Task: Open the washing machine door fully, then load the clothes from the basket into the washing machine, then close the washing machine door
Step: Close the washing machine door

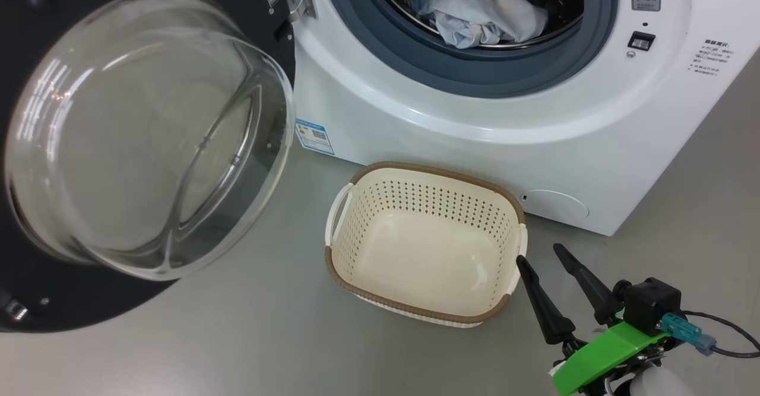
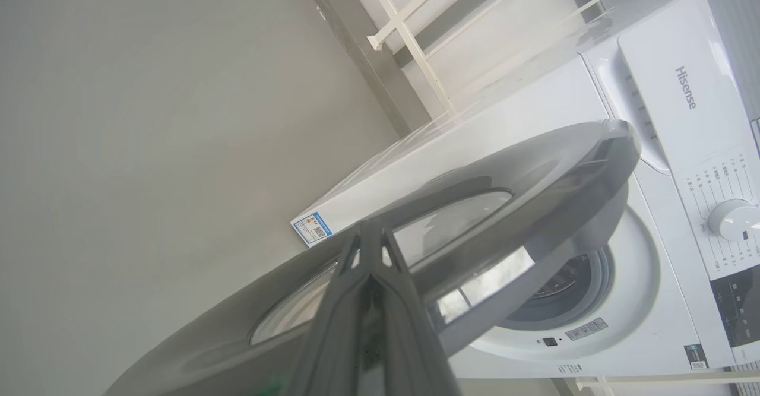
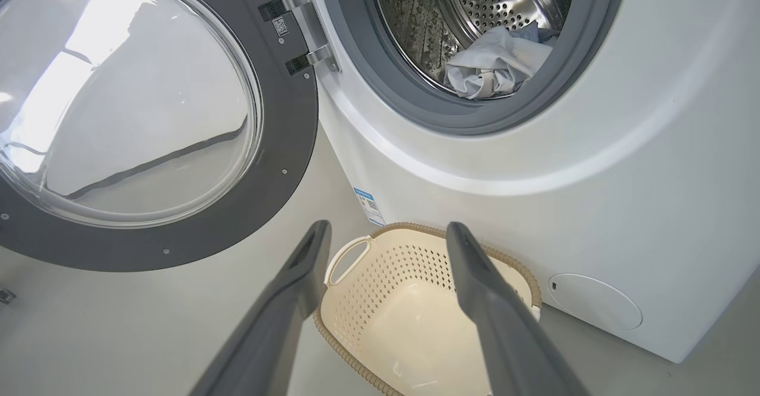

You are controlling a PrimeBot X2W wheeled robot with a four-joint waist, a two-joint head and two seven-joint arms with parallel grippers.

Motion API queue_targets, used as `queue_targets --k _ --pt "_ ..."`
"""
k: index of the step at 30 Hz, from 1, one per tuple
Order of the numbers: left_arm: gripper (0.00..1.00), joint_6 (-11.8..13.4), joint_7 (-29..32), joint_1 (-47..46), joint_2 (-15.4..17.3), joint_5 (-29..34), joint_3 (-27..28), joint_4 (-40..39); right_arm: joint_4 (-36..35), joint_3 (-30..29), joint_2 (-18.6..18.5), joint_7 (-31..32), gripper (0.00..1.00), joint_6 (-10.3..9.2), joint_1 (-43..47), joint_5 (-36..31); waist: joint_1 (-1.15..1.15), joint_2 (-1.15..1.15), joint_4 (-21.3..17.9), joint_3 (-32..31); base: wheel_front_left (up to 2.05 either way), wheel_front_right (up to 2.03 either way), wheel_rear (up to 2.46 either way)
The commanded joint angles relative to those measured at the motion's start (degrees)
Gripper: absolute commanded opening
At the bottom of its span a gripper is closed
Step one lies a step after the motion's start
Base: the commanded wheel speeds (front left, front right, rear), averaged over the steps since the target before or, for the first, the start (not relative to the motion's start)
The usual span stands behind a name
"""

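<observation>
Grey floor (image 1: pixel 249 336) under basket (image 1: pixel 356 176) and washing machine (image 1: pixel 451 146).

Bright, even overhead light; glare streaks the door glass (image 1: pixel 142 135), and the left wrist view is hazy and soft.

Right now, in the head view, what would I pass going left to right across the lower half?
Black-rimmed round door with clear glass bowl → small blue label → cream perforated plastic basket → open right gripper.
</observation>
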Motion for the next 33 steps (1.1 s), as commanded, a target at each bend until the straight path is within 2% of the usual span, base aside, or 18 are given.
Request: queue_targets --k 1,11,33 --pt "0.0 -0.3 2.1 0.1 2.1 -1.1 1.1 -2.6 -1.2 0.9 0.3 -0.3 1.0 0.16 0.9 -0.2 0.0 0.0 0.1 -0.2 0.0 0.0 0.0" --pt "0.0 -0.3 5.6 1.8 1.6 -2.3 1.7 -6.9 -1.4 0.6 0.6 -0.3 1.0 0.16 1.2 -0.4 0.0 0.0 0.4 -0.7 0.0 0.0 0.0" --pt "0.0 -0.3 15.2 9.7 -1.7 -5.4 1.9 -24.9 -1.7 -1.6 0.9 -0.3 1.0 0.16 3.2 -1.0 0.0 0.0 -1.4 -3.2 0.0 0.0 0.0"
